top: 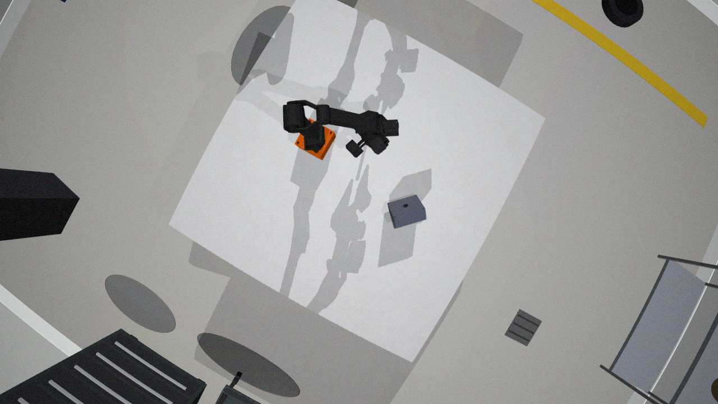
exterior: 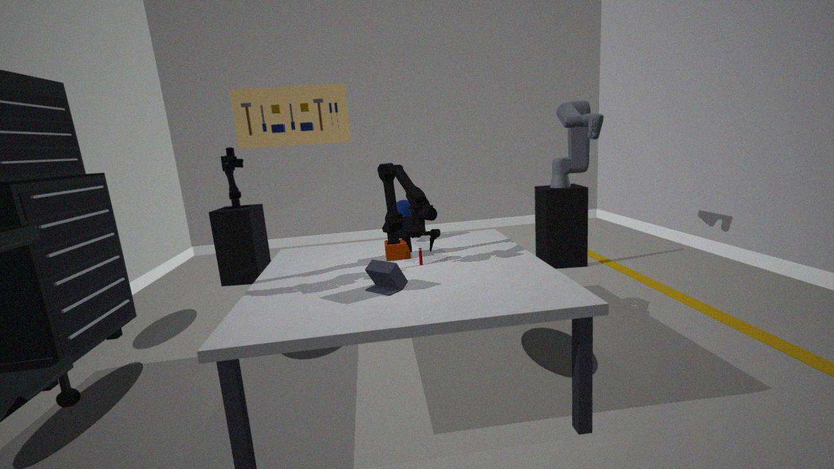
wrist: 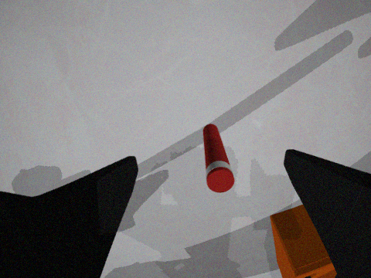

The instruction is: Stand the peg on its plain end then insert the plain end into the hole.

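The red peg (exterior: 420,256) (wrist: 215,148) stands upright on the table (top: 466,150) (exterior: 483,291), its white band near the top end, its plain end down. In the top view the arm hides it. My gripper (top: 362,144) (exterior: 420,251) (wrist: 210,161) is open and empty, pointing down above the peg. In the wrist view the peg's top shows between the two fingers, touching neither. The blue-grey sloped panel (top: 409,215) (exterior: 384,273) stands apart from the peg; its hole (top: 405,205) shows dark and empty in the top view and is not visible in the exterior view.
The arm's orange base (top: 328,143) (exterior: 397,251) (wrist: 295,235) is close beside the peg. The panel block stands farther from the base than the peg. Long shadows of the arm cross the table.
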`<state>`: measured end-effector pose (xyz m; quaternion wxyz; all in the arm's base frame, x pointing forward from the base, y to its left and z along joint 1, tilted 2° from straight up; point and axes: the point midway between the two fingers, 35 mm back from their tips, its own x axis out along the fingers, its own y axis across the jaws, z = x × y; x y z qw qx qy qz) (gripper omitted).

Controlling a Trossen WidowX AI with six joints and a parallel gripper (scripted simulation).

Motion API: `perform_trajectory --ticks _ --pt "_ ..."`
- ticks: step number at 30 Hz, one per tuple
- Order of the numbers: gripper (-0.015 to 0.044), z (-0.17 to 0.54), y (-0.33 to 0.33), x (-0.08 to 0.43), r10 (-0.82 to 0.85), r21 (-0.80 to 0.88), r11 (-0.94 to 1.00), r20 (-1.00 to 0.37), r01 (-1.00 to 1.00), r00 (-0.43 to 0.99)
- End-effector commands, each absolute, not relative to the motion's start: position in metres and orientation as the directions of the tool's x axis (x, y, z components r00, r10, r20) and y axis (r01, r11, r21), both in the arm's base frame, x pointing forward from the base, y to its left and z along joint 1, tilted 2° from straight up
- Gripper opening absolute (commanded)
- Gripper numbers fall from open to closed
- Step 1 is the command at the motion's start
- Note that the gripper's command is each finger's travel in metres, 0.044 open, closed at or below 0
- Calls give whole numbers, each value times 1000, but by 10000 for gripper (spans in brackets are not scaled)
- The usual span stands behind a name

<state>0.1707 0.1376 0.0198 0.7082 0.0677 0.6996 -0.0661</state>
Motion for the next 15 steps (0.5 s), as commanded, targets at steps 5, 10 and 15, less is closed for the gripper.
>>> perform_trajectory --ticks 5,10,15 --pt "440 3 135 168 -5 -5 981 -1000 193 0" --pt "440 -5 135 167 -5 -5 981 -1000 193 0" --pt "440 -7 135 166 -5 -5 981 -1000 193 0"
